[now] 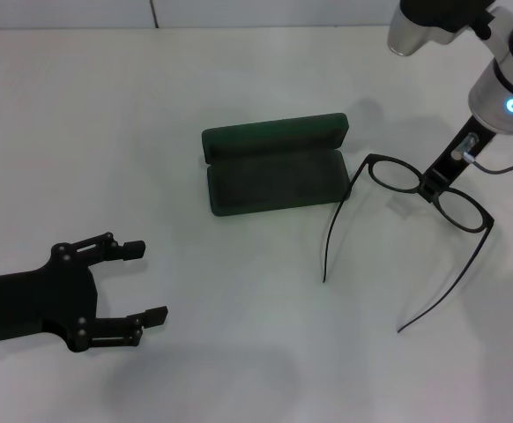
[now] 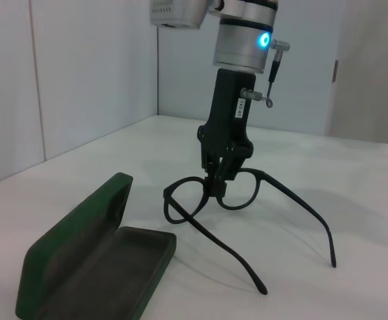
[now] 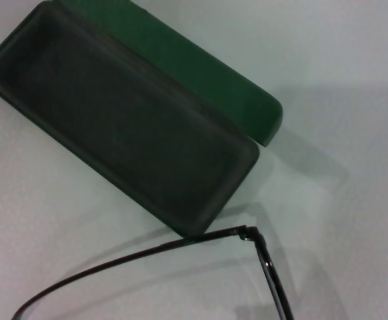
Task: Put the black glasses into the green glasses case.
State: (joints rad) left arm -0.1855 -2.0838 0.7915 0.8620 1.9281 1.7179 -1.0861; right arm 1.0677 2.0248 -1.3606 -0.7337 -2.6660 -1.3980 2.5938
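The green glasses case (image 1: 274, 181) lies open in the middle of the table, lid folded back toward the far side, its dark lining bare (image 2: 94, 267) (image 3: 127, 127). Just to its right are the black glasses (image 1: 396, 174), temples unfolded and pointing toward me. My right gripper (image 1: 433, 187) comes down from the far right and is shut on their bridge (image 2: 215, 187). The frame front stands upright while the temple tips (image 2: 294, 199) touch the table. One temple (image 3: 147, 253) runs beside the case's right end. My left gripper (image 1: 151, 282) rests open and holds nothing at the near left.
Everything sits on a white table (image 1: 239, 106). Pale wall panels stand along its far side. The right arm's silver wrist (image 1: 503, 88) with a lit blue ring hangs over the far right corner.
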